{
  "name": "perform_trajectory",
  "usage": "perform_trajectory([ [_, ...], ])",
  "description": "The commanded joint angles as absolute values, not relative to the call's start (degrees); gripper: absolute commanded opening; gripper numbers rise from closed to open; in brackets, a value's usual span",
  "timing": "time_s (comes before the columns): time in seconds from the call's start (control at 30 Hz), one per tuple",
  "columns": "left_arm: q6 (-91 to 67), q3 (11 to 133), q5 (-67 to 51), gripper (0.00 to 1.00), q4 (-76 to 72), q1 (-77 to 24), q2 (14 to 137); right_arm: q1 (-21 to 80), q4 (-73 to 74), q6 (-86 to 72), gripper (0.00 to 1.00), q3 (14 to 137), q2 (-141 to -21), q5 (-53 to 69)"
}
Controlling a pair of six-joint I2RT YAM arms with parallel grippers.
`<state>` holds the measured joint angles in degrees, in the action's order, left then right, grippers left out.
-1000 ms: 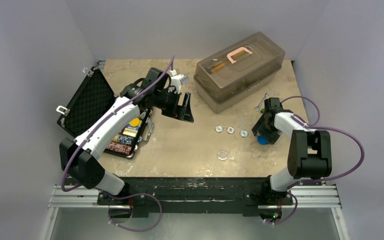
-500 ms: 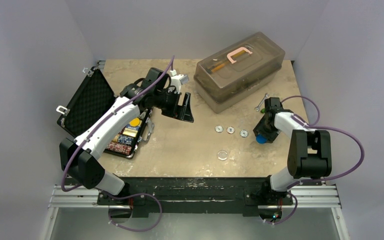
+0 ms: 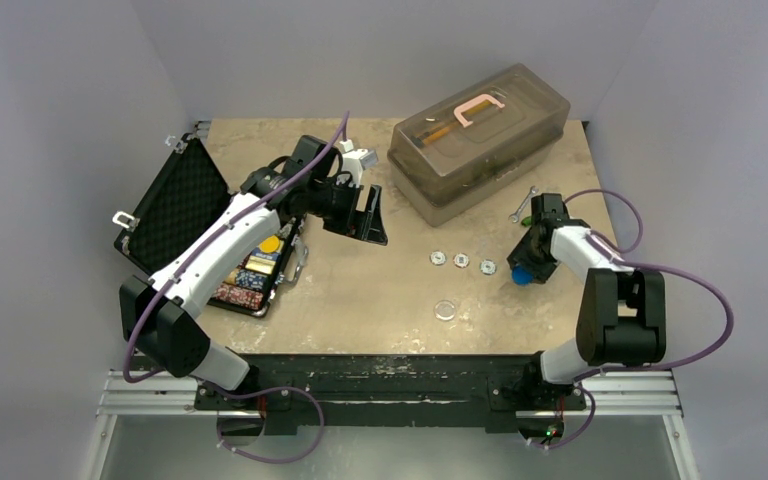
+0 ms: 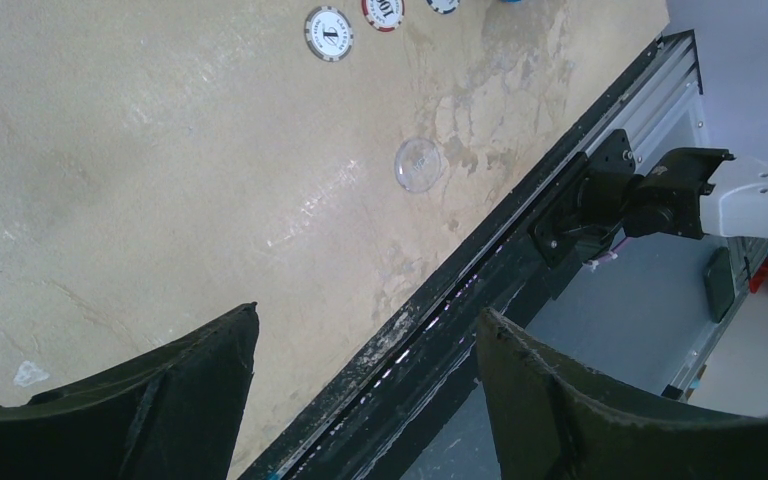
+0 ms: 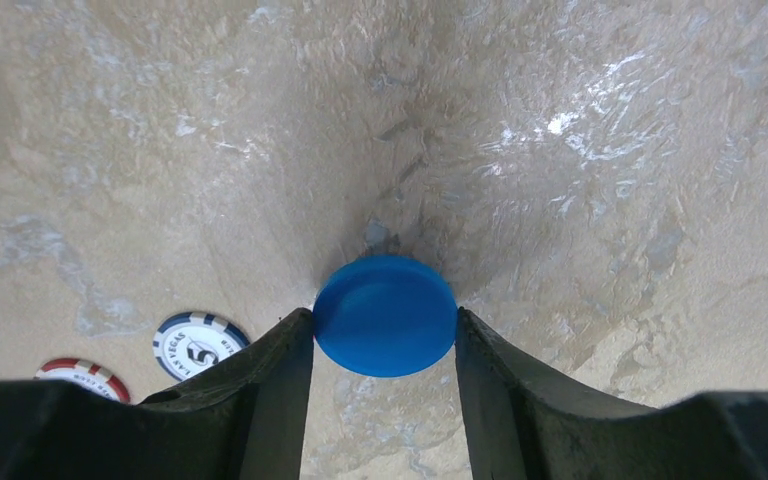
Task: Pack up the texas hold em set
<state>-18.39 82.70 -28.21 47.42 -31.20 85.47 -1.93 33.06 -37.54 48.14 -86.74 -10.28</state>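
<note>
The briefcase (image 3: 260, 300) lies open at the left of the table (image 3: 360, 290). Its foam-lined lid (image 3: 175, 205) is tipped up towards the left wall. In the base, rows of chips (image 3: 248, 277) show in red, blue, yellow and white, and a yellow disc (image 3: 271, 244) lies at their far end. The left arm crosses above the case and hides much of the base.

The left gripper (image 3: 365, 215) hangs over bare table to the right of the case. In its wrist view its fingers (image 4: 190, 390) stand wide apart with nothing between them.

Right of centre, three loose chips (image 3: 461, 261) lie flat in a short row, apart from one another. A clear disc (image 3: 446, 310) lies nearer the front edge, and the left wrist view also shows it (image 4: 419, 163).

The right gripper (image 3: 525, 262) is down at the table just right of that row. In its wrist view it is narrowed on a blue disc (image 5: 385, 315), with one finger against each side of the disc's edge. I cannot tell whether the disc is off the table.

At the far right a grey see-through tub (image 3: 480, 165) sits with its lid on. A pink handle (image 3: 478, 108) shows at the top, on the lid. A wrench (image 3: 523, 203) lies just beside the tub's near right corner.
</note>
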Motion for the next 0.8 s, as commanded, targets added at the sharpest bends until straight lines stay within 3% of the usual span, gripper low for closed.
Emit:
perform_trajectory([
  [0.0, -17.67, 83.32, -29.40, 0.77, 45.88, -31.32, 85.75, -2.02, 34.01, -38.17, 0.42, 48.17, -83.06, -9.30],
  [0.3, -18.12, 83.02, -29.70, 0.77, 45.42, -31.32, 86.15, -0.54, 33.54, -42.29, 0.40, 48.12, -81.97, -0.48],
  [0.77, -27.22, 74.98, -24.43, 0.76, 36.29, -29.81, 84.12, 15.10, 24.13, -67.28, 0.38, 45.96, -78.45, 9.68],
])
